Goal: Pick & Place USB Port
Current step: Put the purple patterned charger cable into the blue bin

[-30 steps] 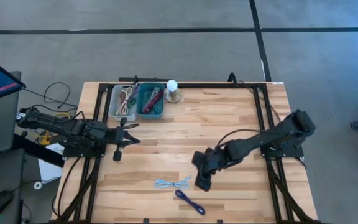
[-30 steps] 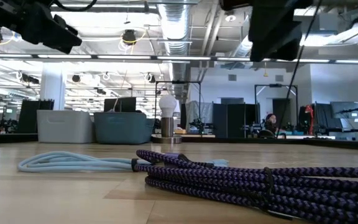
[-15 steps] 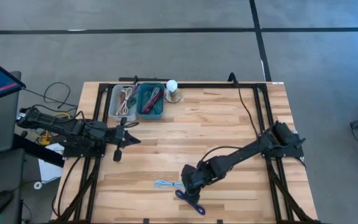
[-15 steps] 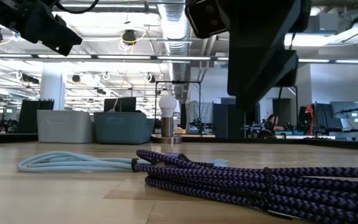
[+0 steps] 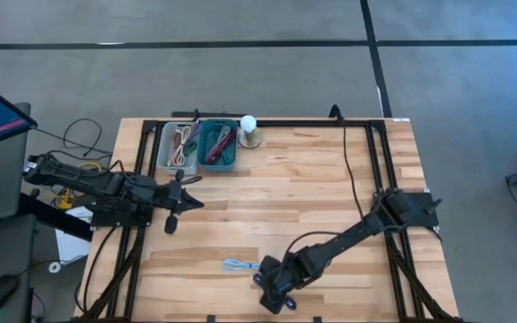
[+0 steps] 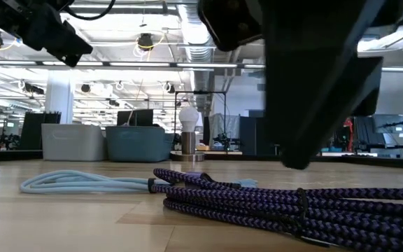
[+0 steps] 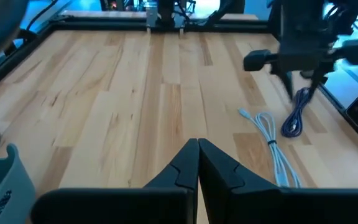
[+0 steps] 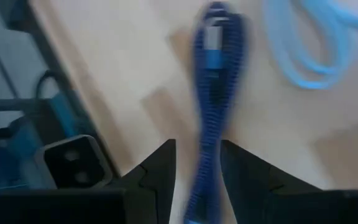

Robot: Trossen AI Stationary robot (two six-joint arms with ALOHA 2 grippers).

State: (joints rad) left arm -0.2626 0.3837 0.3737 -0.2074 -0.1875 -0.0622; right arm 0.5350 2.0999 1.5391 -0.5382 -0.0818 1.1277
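Note:
A purple braided cable (image 8: pixel 213 74) lies coiled on the wood table near its near edge; it also shows in the high view (image 5: pixel 287 303) and the low view (image 6: pixel 257 199). A light blue cable (image 5: pixel 239 265) lies beside it, toward the left. My right gripper (image 8: pixel 197 177) is open and points down over the purple cable, one finger on either side of it, a little above it (image 7: pixel 303 87). My left gripper (image 7: pixel 197 155) is shut and empty, held above the table's left side (image 5: pixel 170 215).
A white bin (image 5: pixel 178 146) and a teal bin (image 5: pixel 216 145), both holding cables, stand at the far left. A small lamp with a white bulb (image 5: pixel 249 128) stands beside them. Bare wood lies across the table's middle and right.
My right gripper has gone toward the table's near edge and somewhat left, from beside the light blue cable to above the purple cable, and has come lower. Both cables lie where they were.

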